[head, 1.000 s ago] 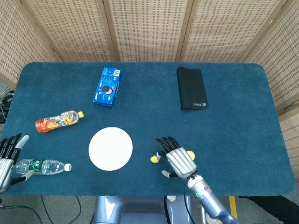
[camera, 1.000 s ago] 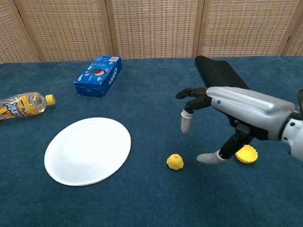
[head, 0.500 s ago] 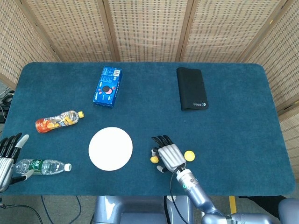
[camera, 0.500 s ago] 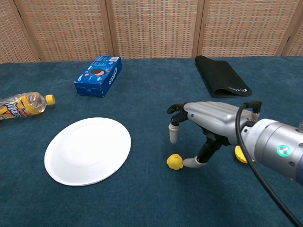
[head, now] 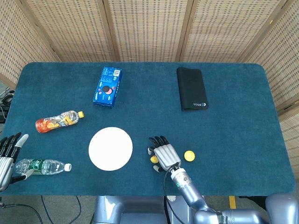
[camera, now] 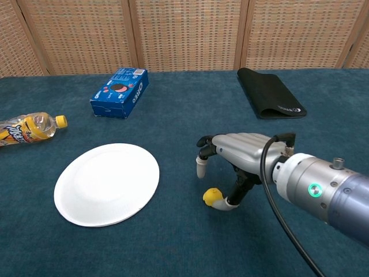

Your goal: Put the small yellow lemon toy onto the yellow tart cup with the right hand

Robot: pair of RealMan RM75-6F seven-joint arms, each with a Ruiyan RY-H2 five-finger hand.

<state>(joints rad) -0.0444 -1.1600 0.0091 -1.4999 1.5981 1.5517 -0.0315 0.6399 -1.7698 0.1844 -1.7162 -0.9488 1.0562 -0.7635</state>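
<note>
Reaching over the small yellow lemon toy (camera: pixel 212 196), the right hand (camera: pixel 233 156) has its thumb tip just short of the toy's near side while the other fingers arch above, spread and closed on nothing. The toy sits on the blue felt worktop (head: pixel 224 121), just right of the round white plate (head: pixel 110 148); the yellow tart cup (head: pixel 188 155) lies a short way beyond the toy on its right, hidden behind the arm in the chest view. The risk, as I judge it, is a one-sided push: the rounded toy could roll away if the thumb presses before a finger closes opposite. The left hand (head: pixel 8 156) rests open, far left of the plate.
</note>
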